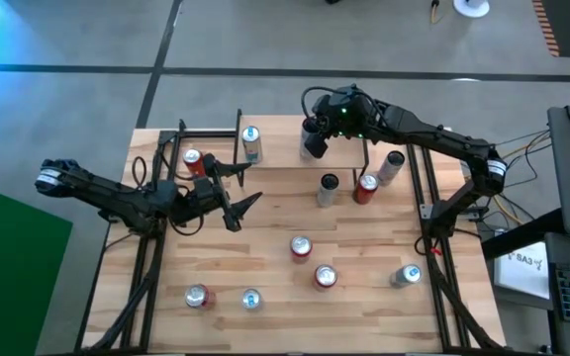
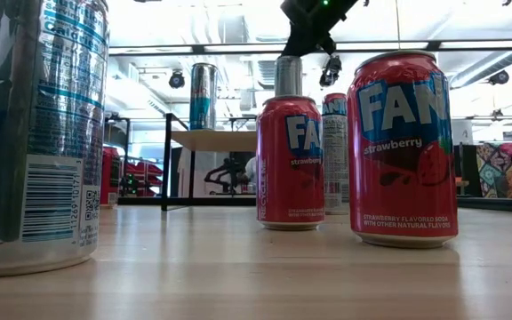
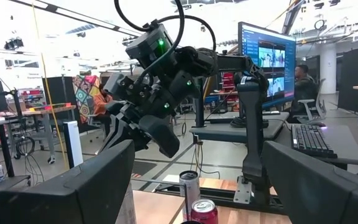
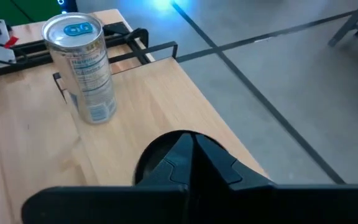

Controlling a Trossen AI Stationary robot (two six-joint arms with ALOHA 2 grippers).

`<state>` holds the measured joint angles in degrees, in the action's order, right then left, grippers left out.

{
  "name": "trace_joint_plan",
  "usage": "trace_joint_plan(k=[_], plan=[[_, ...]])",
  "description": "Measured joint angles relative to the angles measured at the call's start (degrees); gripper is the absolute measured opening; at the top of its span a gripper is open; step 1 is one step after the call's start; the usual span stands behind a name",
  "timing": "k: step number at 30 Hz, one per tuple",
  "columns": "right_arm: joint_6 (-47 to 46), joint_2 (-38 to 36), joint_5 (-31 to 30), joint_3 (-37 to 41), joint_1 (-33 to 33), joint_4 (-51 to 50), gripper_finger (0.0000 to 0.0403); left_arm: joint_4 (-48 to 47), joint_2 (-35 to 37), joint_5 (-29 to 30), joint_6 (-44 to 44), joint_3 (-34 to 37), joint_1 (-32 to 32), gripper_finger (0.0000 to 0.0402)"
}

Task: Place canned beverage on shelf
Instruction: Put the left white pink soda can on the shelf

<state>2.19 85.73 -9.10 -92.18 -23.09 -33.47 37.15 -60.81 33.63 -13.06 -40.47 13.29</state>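
The shelf (image 1: 280, 146) stands at the table's far edge, with a light plank top on thin black legs. A silver-and-blue can (image 1: 251, 144) stands upright on it; it also shows in the right wrist view (image 4: 82, 65) and far off in the low view (image 2: 203, 96). My right gripper (image 1: 312, 148) hangs over the shelf top (image 4: 142, 106), to the right of that can, shut and empty (image 4: 191, 146). My left gripper (image 1: 249, 183) is open and empty (image 3: 191, 186) in front of the shelf's left half. A red can (image 1: 194, 161) stands by the shelf's left end.
A slim silver can (image 1: 328, 188) and a red can (image 1: 366, 186) stand right of centre, and a silver can (image 1: 393, 166) stands beside them. More cans stand toward the near edge: two red (image 1: 301, 247) (image 1: 325, 277), one silver-blue (image 1: 406, 275), two at near left (image 1: 198, 295) (image 1: 251, 299).
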Motion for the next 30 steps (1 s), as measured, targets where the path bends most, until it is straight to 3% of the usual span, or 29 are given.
trace_joint_plan(k=[13,23,30], plan=[[1.7,-0.3,0.3,0.1,0.1,4.2,0.0009,-0.3,0.0,0.0,0.0,0.0,0.0,0.0339],[1.8,-5.4,21.9,0.5,0.6,3.8,0.0009,-1.2,0.0,0.1,0.0,0.0,0.0,0.0339],[0.7,-7.9,24.3,3.7,2.8,-2.1,0.0009,-1.1,0.0,0.1,0.2,0.0,0.0,0.0339]])
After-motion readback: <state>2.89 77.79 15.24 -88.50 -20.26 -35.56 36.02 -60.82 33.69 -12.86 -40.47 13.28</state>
